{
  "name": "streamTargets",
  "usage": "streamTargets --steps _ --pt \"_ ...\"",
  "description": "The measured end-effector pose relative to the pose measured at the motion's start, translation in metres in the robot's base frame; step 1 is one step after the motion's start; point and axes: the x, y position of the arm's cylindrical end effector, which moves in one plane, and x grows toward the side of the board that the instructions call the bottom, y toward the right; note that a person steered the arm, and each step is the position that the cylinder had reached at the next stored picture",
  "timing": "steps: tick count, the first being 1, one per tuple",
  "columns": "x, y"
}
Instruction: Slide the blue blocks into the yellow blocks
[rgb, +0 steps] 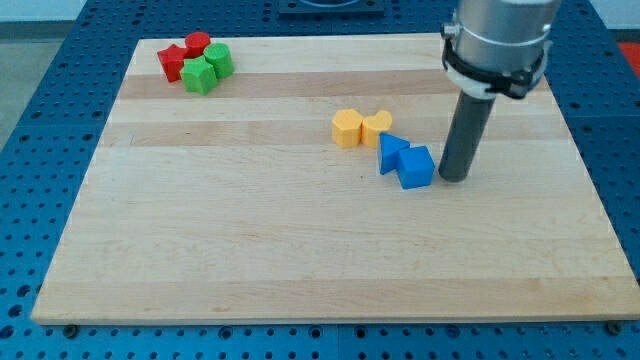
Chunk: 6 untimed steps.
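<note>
Two blue blocks lie touching each other right of the board's middle: a blue triangular block (392, 153) and a blue cube (416, 167) at its lower right. Two yellow blocks lie just up and left of them: a yellow hexagonal block (347, 128) and a yellow heart-shaped block (376, 126), side by side. The blue triangular block's top nearly touches the yellow heart-shaped block. My tip (454, 178) rests on the board just right of the blue cube, very close to it.
At the board's top left sits a cluster: a red star-shaped block (174, 60), a red round block (197, 43), a green star-shaped block and a green round block (219, 60). The wooden board (300, 250) lies on a blue perforated table.
</note>
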Motion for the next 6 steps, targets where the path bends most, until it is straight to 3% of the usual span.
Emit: streamTargets --steps 3,6 --pt "0.009 -0.017" --pt "0.007 -0.074"
